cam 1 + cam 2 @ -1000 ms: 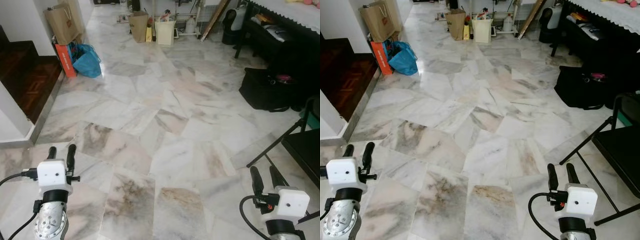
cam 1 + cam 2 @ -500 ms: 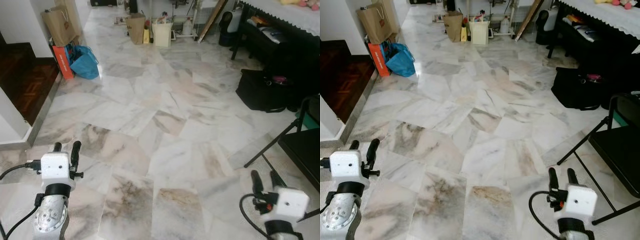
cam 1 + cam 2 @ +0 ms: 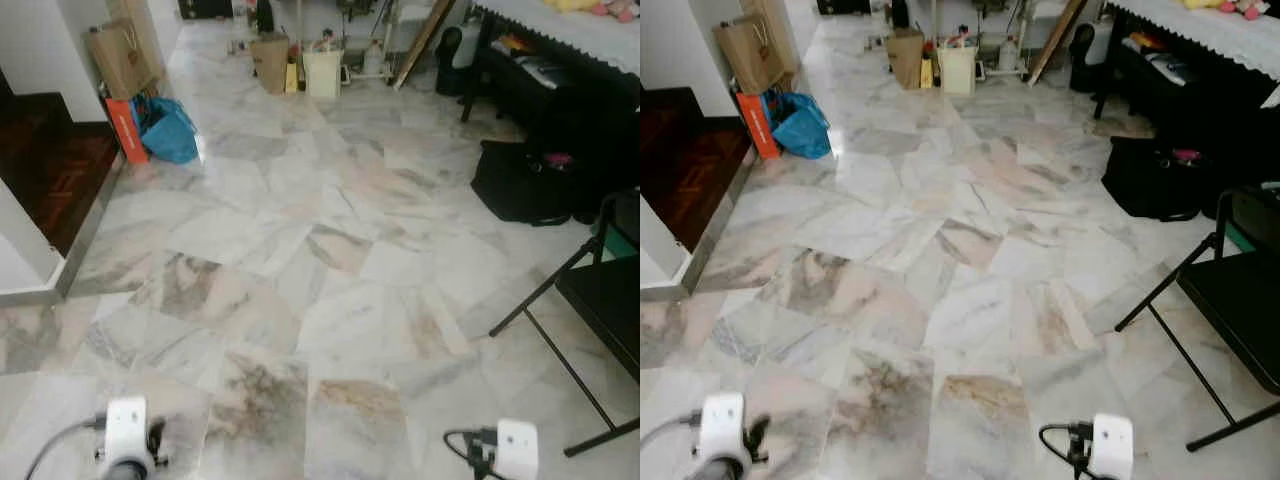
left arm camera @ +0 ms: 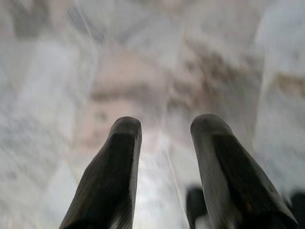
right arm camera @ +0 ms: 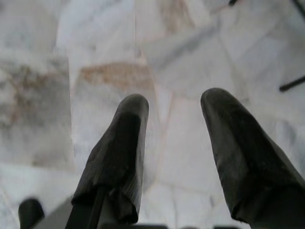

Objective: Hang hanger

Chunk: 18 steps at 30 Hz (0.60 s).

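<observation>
Left wrist view has the left gripper (image 4: 164, 126) spread open, empty, over the marble floor (image 3: 330, 230); the right gripper (image 5: 174, 102) likewise. I cannot tell where the hanger is.

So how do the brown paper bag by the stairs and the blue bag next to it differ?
The brown paper bag stands tall and stiff against the wall; the blue bag is lower, soft and slumped. The brown one sits farther from the robot, the blue one nearer. The blue one rests on the marble floor beside an orange box, the brown one on top of the box.
</observation>
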### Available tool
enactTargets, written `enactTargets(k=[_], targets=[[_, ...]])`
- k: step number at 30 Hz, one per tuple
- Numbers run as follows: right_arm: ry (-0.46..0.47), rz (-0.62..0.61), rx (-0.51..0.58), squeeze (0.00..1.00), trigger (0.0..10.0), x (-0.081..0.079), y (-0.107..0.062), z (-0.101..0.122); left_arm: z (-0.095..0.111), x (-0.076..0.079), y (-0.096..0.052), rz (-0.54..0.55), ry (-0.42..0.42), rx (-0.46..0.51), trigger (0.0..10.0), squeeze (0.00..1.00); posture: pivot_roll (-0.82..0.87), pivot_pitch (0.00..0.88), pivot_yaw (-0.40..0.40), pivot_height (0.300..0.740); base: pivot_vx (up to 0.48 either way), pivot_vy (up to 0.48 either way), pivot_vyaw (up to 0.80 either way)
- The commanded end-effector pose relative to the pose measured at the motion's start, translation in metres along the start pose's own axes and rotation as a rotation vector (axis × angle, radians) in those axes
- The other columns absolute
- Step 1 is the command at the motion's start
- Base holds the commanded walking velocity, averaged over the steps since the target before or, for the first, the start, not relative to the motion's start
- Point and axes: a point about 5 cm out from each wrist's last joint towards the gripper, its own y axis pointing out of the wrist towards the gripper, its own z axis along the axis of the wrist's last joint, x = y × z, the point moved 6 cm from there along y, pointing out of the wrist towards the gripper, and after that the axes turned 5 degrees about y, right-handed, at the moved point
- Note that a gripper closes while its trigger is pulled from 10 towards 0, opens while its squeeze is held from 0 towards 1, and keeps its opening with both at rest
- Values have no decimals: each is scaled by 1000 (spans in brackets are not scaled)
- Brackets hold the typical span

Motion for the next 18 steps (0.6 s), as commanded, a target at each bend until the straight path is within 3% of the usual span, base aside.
enactTargets(k=[1,5,8,10,16,18], targets=[[-26,-15,-75,0,10000,4,-1,-16,-15,12,0,-52,52,-76,10000,0,-88,0,-1,740,0,0,0],[-11,-19,-98,0,10000,4,1,-19,-24,18,-2,-66,64,-109,10000,0,-87,0,-3,740,0,0,0],[0,-4,-81,0,10000,0,5,-12,-18,24,1,-79,67,-91,10000,0,-93,0,-1,740,0,0,0],[18,-13,-71,0,10000,0,6,-9,-7,36,5,-119,124,-65,10000,0,-97,0,-1,740,0,0,0],[32,-22,-101,0,10000,-3,5,-19,-2,48,7,-133,131,-61,10000,0,-105,0,11,740,0,0,0],[-1,-47,-129,0,10000,-4,3,-27,-4,54,7,-143,143,-71,10000,0,-130,0,31,740,0,0,0]])
